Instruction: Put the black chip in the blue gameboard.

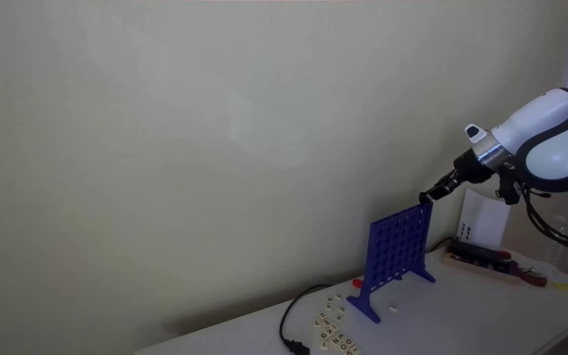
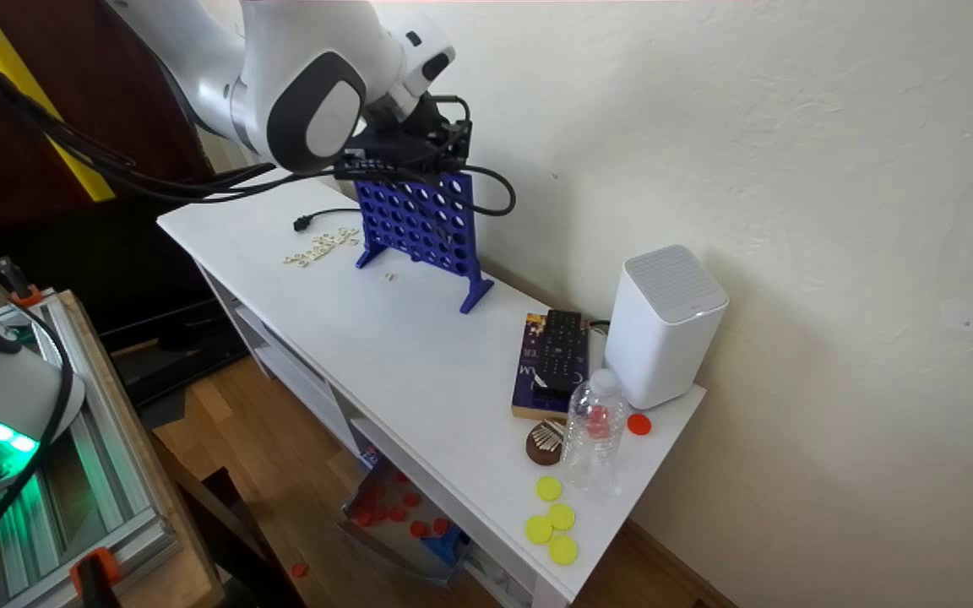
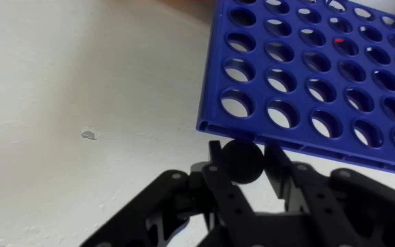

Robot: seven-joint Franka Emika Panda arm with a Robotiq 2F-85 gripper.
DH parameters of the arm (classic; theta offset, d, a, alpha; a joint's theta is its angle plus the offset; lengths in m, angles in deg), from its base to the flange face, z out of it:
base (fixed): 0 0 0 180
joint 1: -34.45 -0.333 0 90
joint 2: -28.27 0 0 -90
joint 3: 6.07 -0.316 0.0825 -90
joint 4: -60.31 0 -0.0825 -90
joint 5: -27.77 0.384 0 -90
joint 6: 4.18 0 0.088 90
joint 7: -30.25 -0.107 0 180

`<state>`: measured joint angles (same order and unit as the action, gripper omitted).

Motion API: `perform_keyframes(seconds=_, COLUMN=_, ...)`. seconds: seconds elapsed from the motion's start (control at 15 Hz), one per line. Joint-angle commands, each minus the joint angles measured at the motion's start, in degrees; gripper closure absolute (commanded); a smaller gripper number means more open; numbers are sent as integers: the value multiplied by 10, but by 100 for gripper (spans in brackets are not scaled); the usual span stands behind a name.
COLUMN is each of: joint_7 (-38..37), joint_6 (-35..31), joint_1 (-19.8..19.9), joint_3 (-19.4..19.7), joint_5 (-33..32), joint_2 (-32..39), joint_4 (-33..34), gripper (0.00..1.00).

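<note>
In the wrist view the round black chip (image 3: pixel 243 163) is pinched edge-on between the fingertips of my gripper (image 3: pixel 244 151). Its far rim meets the slotted top edge of the blue gameboard (image 3: pixel 260 108), near one end slot; whether the rim has entered the slot I cannot tell. Both exterior views show the gameboard (image 1: pixel 370 256) upright on its feet. My gripper (image 1: pixel 426 197) slants down onto the board's top corner in an exterior view, where the chip cannot be made out from the dark fingers. The arm covers the gripper in an exterior view from behind.
A wall stands close behind the board. Letter tiles (image 1: pixel 332 329), a cable plug (image 1: pixel 298 347) and a red chip (image 1: pixel 357 283) lie near its far foot. Toward the table's other end are a book with a remote (image 2: pixel 561 346), a bottle (image 2: pixel 592 439), a white box (image 2: pixel 664 338) and several yellow chips (image 2: pixel 562 551).
</note>
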<state>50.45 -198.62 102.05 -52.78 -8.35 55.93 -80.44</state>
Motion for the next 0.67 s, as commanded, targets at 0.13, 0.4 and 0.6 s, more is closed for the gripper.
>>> perform_keyframes(seconds=0.13, joint_7=16, joint_6=0, joint_1=-29, joint_3=22, joint_5=-2, joint_2=13, joint_4=16, gripper=90)
perform_keyframes(seconds=0.4, joint_7=8, joint_6=-4, joint_1=-20, joint_3=14, joint_5=-4, joint_2=4, joint_4=7, gripper=90)
perform_keyframes(seconds=0.6, joint_7=4, joint_6=-20, joint_1=-15, joint_3=13, joint_5=-1, joint_2=0, joint_4=2, gripper=90)
